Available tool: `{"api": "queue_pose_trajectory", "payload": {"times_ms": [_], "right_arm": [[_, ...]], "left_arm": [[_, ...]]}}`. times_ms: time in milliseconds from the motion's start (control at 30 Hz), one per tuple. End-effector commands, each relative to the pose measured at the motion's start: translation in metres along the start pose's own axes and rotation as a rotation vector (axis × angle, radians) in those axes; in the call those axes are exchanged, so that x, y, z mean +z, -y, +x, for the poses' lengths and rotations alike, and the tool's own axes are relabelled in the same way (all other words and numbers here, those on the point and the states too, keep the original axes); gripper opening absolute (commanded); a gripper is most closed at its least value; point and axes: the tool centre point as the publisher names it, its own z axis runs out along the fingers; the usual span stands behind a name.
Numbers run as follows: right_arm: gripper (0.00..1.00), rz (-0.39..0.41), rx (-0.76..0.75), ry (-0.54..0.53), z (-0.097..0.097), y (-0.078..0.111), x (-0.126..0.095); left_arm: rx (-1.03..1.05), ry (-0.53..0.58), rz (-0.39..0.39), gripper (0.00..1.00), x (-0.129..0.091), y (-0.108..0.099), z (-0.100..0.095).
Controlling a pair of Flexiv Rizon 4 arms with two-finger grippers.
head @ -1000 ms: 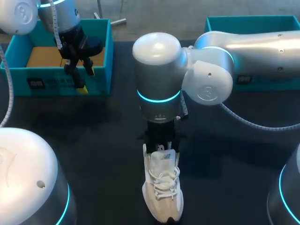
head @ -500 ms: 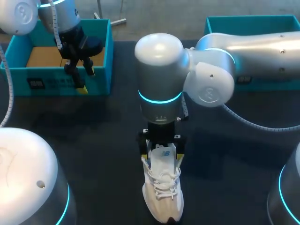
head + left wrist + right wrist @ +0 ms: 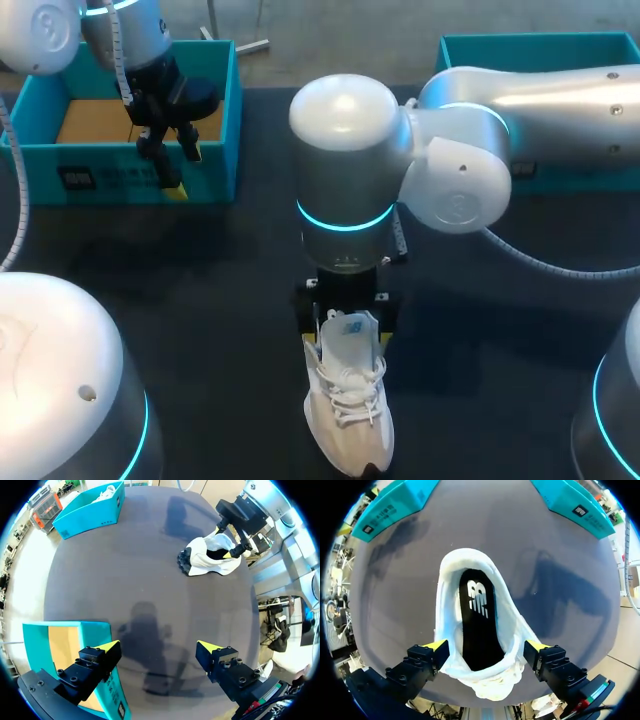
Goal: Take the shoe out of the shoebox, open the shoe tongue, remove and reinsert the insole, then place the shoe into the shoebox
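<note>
Right gripper (image 3: 486,646) spread wide, I straddle the tongue end of the white lace-up sneaker (image 3: 448,595) to reach its black insole (image 3: 478,625).

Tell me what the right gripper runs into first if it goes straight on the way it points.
Probably the shoe: the right gripper is open astride its tongue end, the black insole straight ahead between the fingers. Whether they would clear its sides is unclear.
</note>
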Motion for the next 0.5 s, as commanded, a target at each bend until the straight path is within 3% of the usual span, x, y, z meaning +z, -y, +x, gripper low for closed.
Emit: {"api": "queue_pose_trajectory", "payload": {"times_ms": [33,500], "right_arm": [[1.0,-0.031,0.023,0.02,0.008,0.007,-0.007],[1.0,-0.065,0.022,-0.042,0.007,0.037,-0.025]], "left_arm": [[0.0,0.001,0.0,1.0,0.0,0.0,0.0],[0.0,0.001,0.0,1.0,0.0,0.0,0.0]]}}
